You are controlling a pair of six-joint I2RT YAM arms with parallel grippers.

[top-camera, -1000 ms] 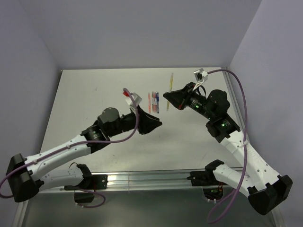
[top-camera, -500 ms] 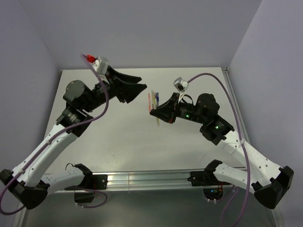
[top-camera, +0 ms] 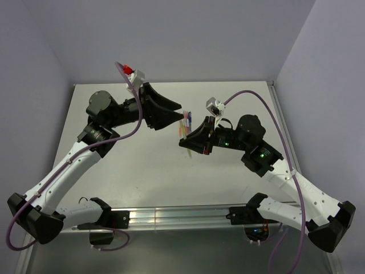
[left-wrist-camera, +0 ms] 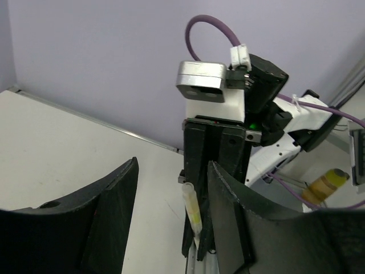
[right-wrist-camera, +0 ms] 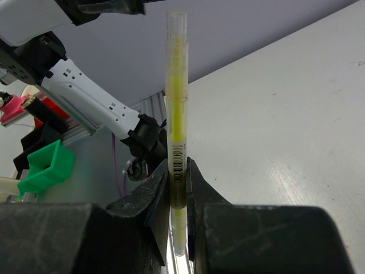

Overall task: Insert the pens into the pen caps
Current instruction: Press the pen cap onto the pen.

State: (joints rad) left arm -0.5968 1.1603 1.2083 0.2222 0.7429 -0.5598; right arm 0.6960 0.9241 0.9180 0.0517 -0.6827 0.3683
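Low on its barrel, the right hand [right-wrist-camera: 178, 177] clamps the pen [right-wrist-camera: 176, 85], seemingly light, stiff and slick; the left hand [left-wrist-camera: 172, 171] stands apart.

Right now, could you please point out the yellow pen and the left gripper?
yellow pen [right-wrist-camera: 176, 108]: right wrist view, middle of its barrel.
left gripper [left-wrist-camera: 172, 168]: left wrist view, gap midway between its fingertips.

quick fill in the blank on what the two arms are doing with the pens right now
1. The right pincer is shut on a ___ pen.
2. The left pincer is ___ and holds nothing.
3. A ___ cable runs to the right wrist camera.
Missing words: yellow; open; purple.
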